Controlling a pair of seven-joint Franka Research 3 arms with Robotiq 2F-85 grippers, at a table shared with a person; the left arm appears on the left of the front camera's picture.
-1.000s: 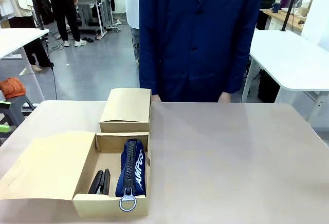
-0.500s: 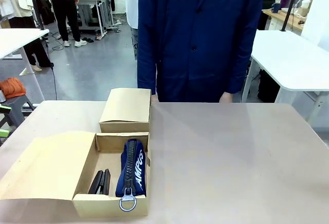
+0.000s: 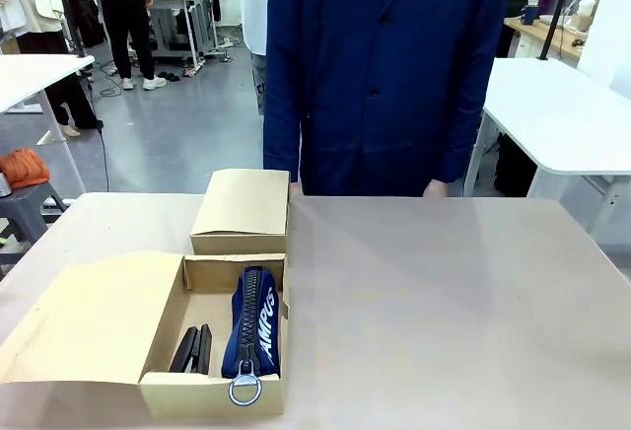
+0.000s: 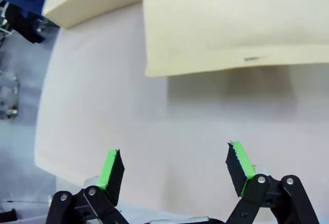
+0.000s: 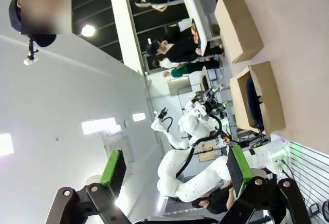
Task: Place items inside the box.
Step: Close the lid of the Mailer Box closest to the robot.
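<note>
With the pencil pouch and stapler already in the box, both grippers gape empty, nothing left nearby.

Matt cardboard box, cloth pouch

front: across table toward person | left wrist: close above tabletop | right wrist: sideways (all share box)
</note>
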